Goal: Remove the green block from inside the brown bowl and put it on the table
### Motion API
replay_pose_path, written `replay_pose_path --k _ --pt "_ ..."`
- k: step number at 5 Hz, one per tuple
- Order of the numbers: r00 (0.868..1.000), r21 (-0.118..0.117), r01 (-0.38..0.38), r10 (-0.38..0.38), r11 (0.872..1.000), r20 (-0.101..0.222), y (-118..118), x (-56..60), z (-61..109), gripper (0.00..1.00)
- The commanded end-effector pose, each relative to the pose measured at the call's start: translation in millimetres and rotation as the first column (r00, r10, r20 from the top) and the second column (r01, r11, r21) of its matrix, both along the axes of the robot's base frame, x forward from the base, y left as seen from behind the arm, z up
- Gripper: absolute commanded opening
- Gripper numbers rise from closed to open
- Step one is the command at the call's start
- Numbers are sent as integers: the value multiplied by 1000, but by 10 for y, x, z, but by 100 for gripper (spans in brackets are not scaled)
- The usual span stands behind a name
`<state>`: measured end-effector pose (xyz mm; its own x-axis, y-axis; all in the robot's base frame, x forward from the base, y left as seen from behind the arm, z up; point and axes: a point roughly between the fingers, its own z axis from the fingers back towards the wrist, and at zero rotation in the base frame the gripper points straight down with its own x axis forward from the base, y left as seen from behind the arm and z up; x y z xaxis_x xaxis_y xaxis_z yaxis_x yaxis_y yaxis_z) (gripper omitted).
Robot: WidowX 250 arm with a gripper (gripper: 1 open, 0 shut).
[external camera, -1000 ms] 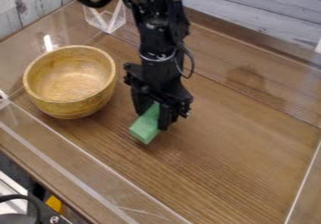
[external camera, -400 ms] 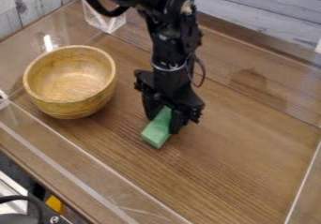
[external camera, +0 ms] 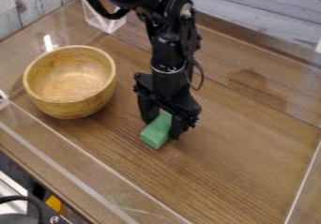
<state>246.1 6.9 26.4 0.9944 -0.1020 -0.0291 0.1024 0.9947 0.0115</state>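
At the far left there is the bowl (external camera: 74, 81). It stands on the tabletop (external camera: 232, 153), near the left edge, and its whole round rim can be seen. The inside that is visible holds nothing. Below it, in the bottom left corner, a black cable (external camera: 22, 201) is cut off by the border of the picture and a small yellow thing is partly hidden, and I cannot tell what the yellow thing is. Above the bowl, a clear stand (external camera: 105, 20) is partly hidden behind the arm, so its shape is hard to make out.

In the middle is the arm (external camera: 163, 40), black, and its upper part is cut off at the top. Its jaws (external camera: 164, 115) are pointing down and they are open, one side on the left of the block and the other on the right. The block (external camera: 157, 130) lies on the tabletop, to the right of the bowl and well apart from it. Its upper end is between the jaws and partly covered by them; whether they still touch it, I cannot tell. The lower end is in plain view.

Compared with the earlier frame, the jaws are spread wider around the block. The block itself is in almost the same place, and the bowl has not moved.
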Motion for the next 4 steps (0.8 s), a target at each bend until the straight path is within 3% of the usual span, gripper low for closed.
replay_pose_path --k 1,2,4 --pt "995 -6 -62 63 998 74 60 94 209 100" --pt "989 -15 -126 127 992 82 102 84 268 100" --pt "989 -22 -112 113 993 92 131 107 291 100"
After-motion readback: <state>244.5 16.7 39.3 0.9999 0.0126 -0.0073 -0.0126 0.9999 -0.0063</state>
